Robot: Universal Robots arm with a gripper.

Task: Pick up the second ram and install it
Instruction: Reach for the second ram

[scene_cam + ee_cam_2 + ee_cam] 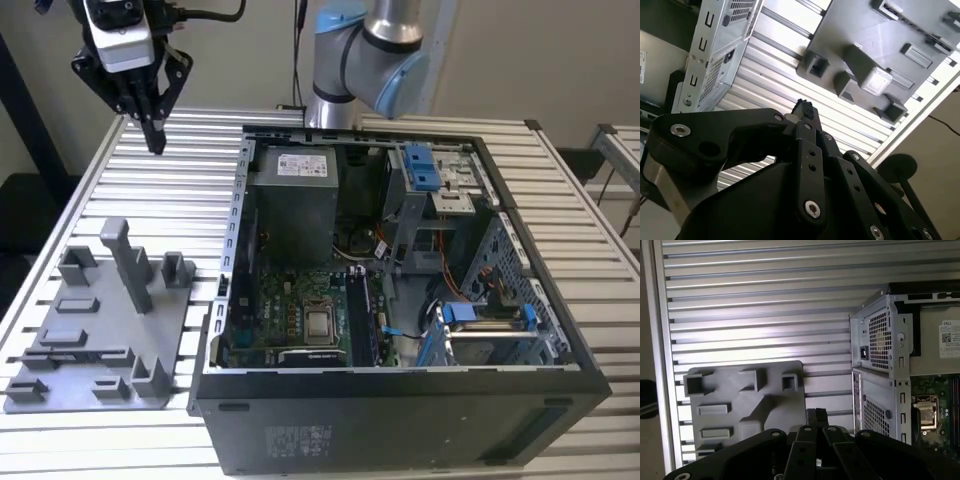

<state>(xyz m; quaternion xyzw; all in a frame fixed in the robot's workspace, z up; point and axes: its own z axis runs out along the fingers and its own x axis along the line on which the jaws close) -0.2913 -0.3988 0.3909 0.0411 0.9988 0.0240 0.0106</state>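
Observation:
My gripper [155, 140] hangs above the slatted table at the exterior view's far left, behind the grey plastic tray [95, 345] and left of the open computer case [400, 415]. Its black fingers are shut, tips together, with nothing between them in both wrist views [803, 107] [816, 416]. The tray [735, 390] shows bare pockets and upright posts. The second ram stands between two holders on the tray. Dark strips stand in the slots [366, 315] right of the processor [320, 323].
The case holds a grey power supply [292, 200], a green motherboard [275, 300] and bright blue drive brackets [422, 165]. The arm's base [375, 60] rises behind the case. The case's perforated rear wall [880, 335] lies close to my fingers.

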